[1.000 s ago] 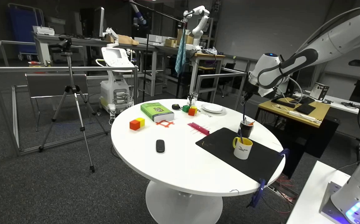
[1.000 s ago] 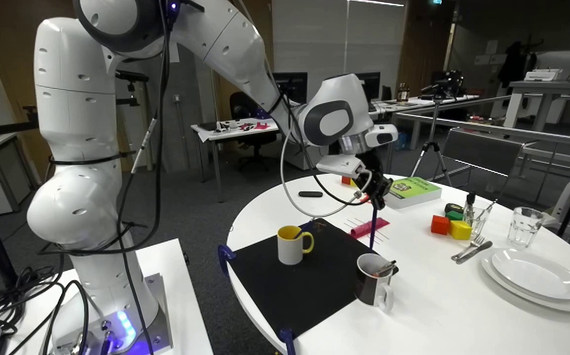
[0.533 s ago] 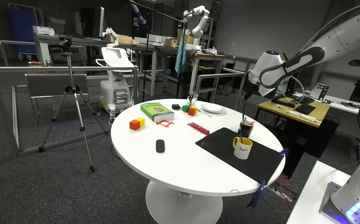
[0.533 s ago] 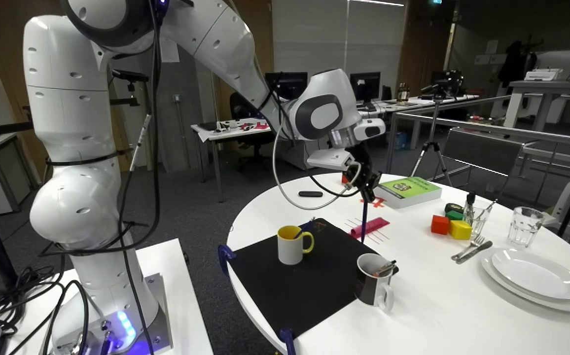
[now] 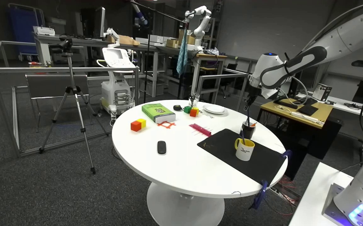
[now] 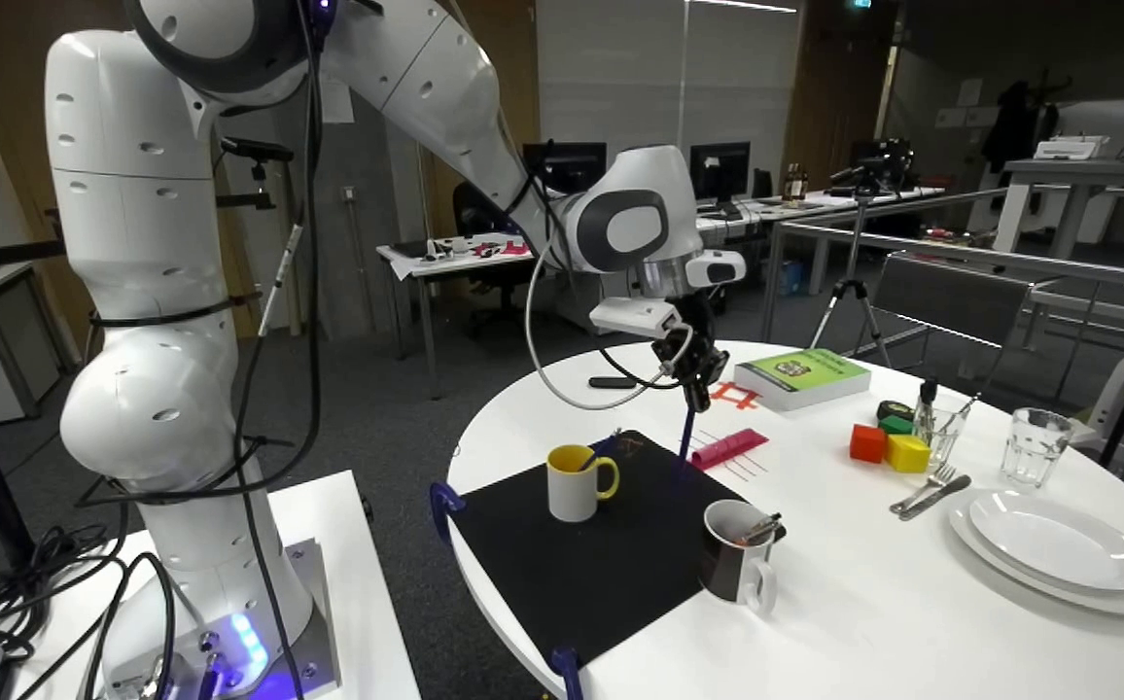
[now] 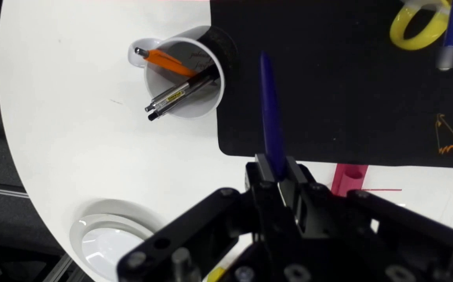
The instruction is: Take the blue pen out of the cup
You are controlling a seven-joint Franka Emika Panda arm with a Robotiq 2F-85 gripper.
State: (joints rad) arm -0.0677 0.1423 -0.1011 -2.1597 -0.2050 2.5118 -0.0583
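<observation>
Shut on a long dark-blue pen (image 7: 272, 113), my gripper (image 7: 276, 168) hangs over the table near the edge of the black mat. The pen (image 6: 687, 437) points down from the fingertips at a slight tilt, outside both mugs. The cup, a white mug with yellow inside and handle (image 6: 572, 494), stands upright on the mat. Leaning in it is another blue pen (image 6: 601, 450); the wrist view catches that mug's yellow handle (image 7: 401, 33) at top right. A black-and-white mug (image 6: 720, 564) stands by the mat's edge with orange and silver pens in it.
On the round white table (image 5: 175, 160) lie a magenta holder (image 6: 729, 448), a green book (image 6: 805, 374), a black remote-like object (image 5: 161, 147), coloured blocks (image 6: 868, 443), cutlery, glasses and stacked plates (image 6: 1058, 544). Blue clamps (image 5: 259, 196) sit at the table edge by the mat.
Still gripping the blue pen, my gripper has shifted toward the yellow-handled mug's side and come slightly lower. The pen has gone from upright to a slight tilt. Both mugs stand unmoved.
</observation>
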